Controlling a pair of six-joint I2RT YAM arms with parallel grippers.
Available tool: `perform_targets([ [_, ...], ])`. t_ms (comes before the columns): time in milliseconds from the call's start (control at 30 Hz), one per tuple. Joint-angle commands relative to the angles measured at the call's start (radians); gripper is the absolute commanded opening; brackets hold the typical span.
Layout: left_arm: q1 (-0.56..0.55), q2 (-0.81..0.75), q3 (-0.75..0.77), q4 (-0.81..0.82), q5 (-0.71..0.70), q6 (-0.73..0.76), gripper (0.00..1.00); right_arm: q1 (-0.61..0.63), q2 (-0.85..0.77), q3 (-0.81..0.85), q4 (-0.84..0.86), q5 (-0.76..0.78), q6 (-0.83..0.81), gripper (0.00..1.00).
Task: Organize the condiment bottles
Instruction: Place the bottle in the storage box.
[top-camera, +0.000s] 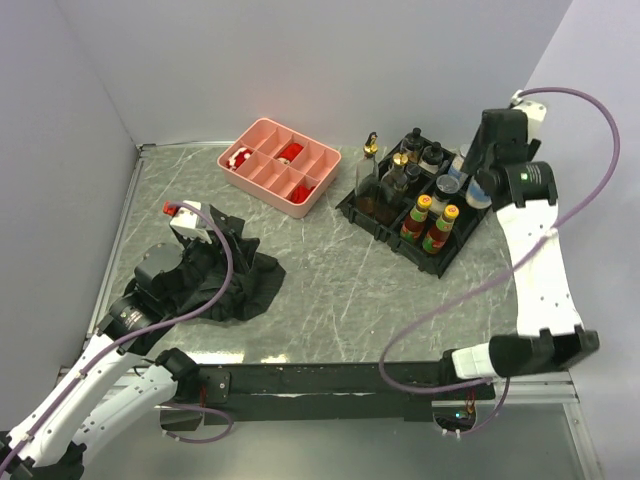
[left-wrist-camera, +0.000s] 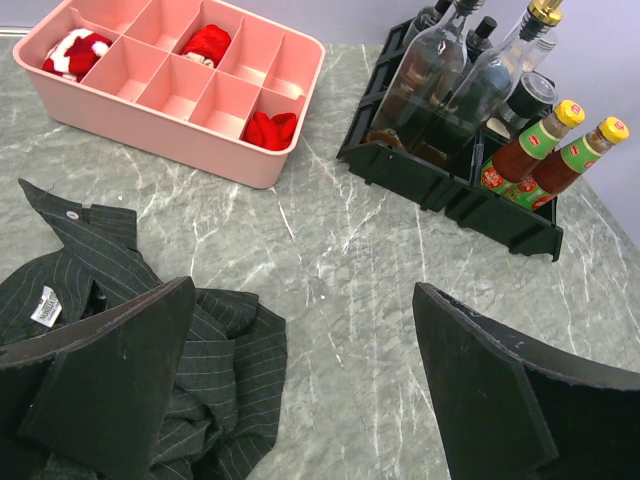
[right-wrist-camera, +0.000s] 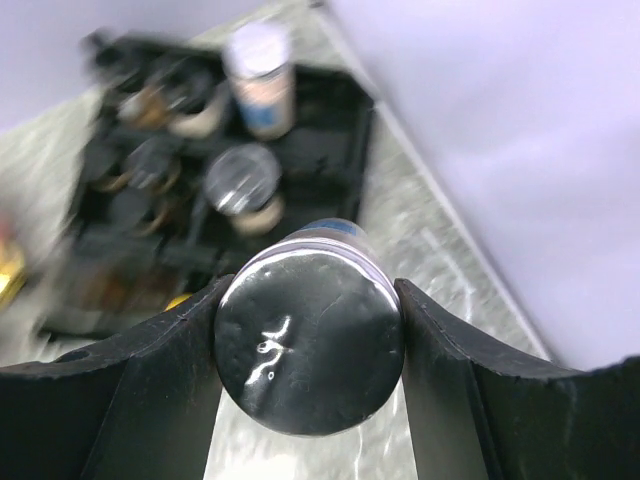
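Left gripper (left-wrist-camera: 305, 290): jaws wide apart, holding nothing; it hangs well above the black cloth (left-wrist-camera: 215, 345); a sweep forward would pass clear of the folds.
Right gripper (right-wrist-camera: 310, 300): clamped on a black-lidded shaker (right-wrist-camera: 305, 350) just below the lid; the grip is only two narrow pads on a round, glossy body, so a slip or a tilt looks likely.
Shaker's place: off the right end of the black rack (top-camera: 430, 263), with bare table (right-wrist-camera: 440, 270) beneath; lowered from here, it would miss its slot.
Rack neighbours: two shakers (right-wrist-camera: 243, 180) stand close by; the fingers could knock them on entry.
Further in: yellow-capped sauce bottles (top-camera: 430, 222) and tall clear bottles (left-wrist-camera: 430, 75); top-heavy, so a jolt to the rack may topple them.
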Motion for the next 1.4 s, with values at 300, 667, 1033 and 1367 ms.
perform_targets([
  [300, 0.002, 0.024, 0.015, 0.028, 0.064, -0.007, 0.96, -0.241, 0.174, -0.061, 0.492, 0.006, 0.007, 0.16],
  [667, 0.003, 0.02, 0.012, 0.033, 0.117, -0.008, 0.96, -0.257, 0.311, -0.11, 0.686, -0.018, 0.042, 0.15],
  [1033, 0.002, 0.073, 0.021, 0.033, 0.159, -0.01, 0.97, -0.257, 0.475, -0.087, 0.806, 0.034, 0.062, 0.15],
  [1367, 0.002, 0.061, 0.013, 0.036, 0.153, -0.008, 0.97, -0.26, 0.576, -0.059, 0.8, 0.028, 0.088, 0.21],
])
